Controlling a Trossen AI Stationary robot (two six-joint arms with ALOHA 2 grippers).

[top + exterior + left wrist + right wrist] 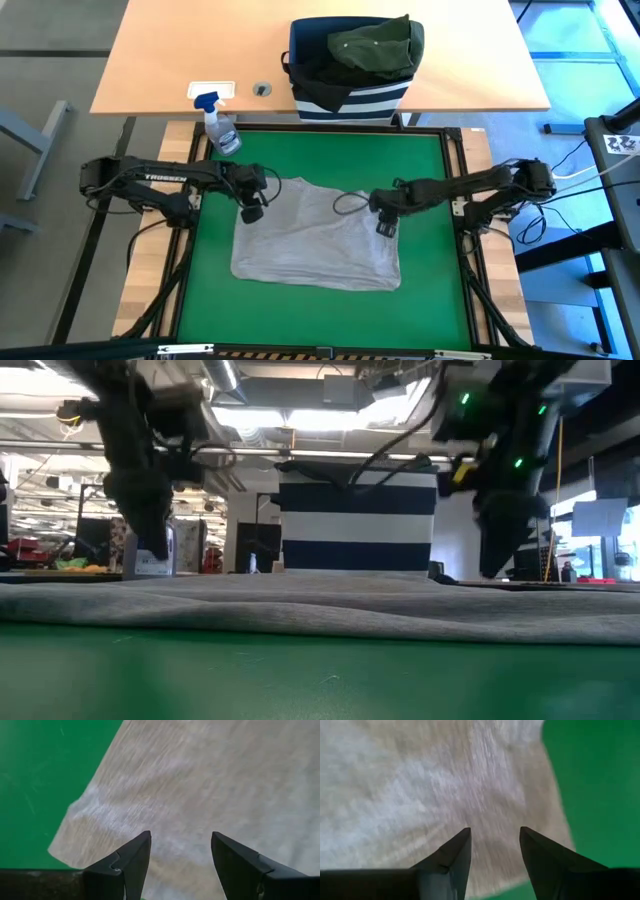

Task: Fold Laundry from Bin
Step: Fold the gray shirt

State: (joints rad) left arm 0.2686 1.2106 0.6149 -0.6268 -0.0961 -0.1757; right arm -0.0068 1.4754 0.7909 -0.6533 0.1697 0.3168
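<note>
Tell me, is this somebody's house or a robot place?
Probably a robot lab or workshop, not a house. A green mat sits in a metal frame, ceiling lights and pipes show overhead, and a wooden desk stands behind.

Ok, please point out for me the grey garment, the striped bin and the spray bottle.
Grey garment (315, 235): high view, middle of the cloth spread on the green mat.
Striped bin (350, 103): high view, its striped front wall.
Spray bottle (222, 133): high view, its clear body below the blue nozzle.

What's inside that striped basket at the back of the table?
The bin holds a dark olive green garment piled on top, with black cloth showing beneath it at one side. Anything deeper in the bin is covered by these.
</note>
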